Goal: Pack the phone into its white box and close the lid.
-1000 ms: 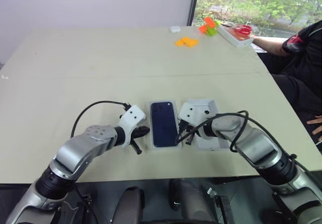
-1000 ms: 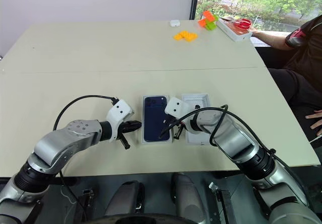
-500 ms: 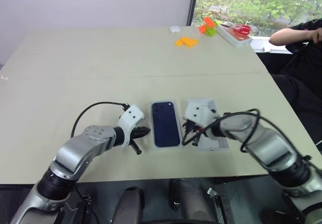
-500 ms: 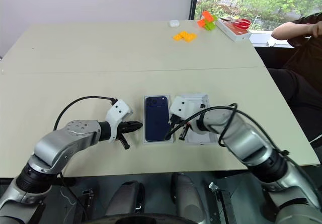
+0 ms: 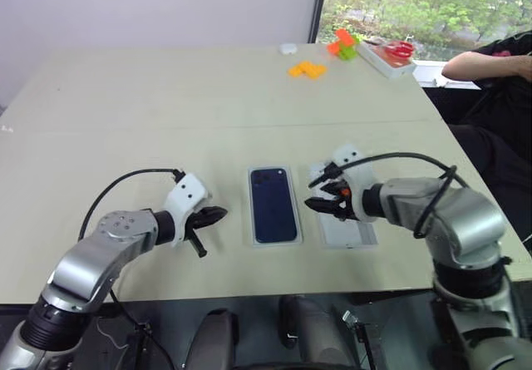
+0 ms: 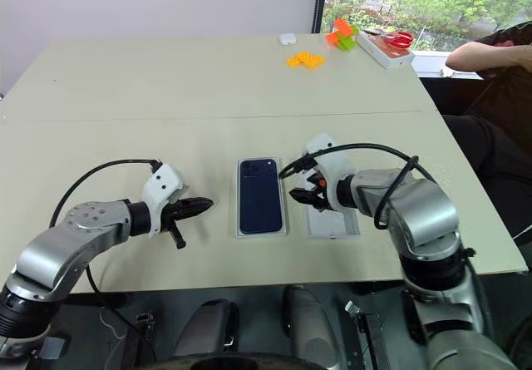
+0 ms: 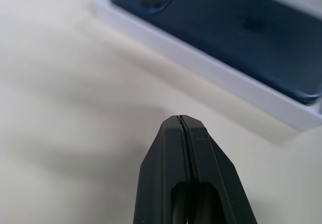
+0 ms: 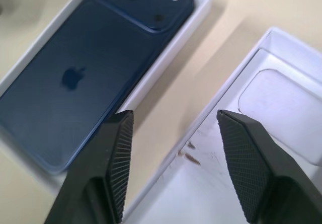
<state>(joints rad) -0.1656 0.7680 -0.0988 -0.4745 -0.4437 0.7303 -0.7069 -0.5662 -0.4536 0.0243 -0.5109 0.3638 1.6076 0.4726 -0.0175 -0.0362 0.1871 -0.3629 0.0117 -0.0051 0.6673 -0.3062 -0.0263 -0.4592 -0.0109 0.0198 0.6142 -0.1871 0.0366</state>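
The phone (image 5: 273, 204) lies in the white box (image 5: 288, 239) on the table (image 5: 166, 112). The lid (image 5: 353, 235) lies just beside, at its 3 o'clock. The left tool (image 5: 218, 214) sits at the box's 9 o'clock.

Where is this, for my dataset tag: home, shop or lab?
Probably an office or lab room: a large plain table by a window, with toy blocks at its far end and a seated person.
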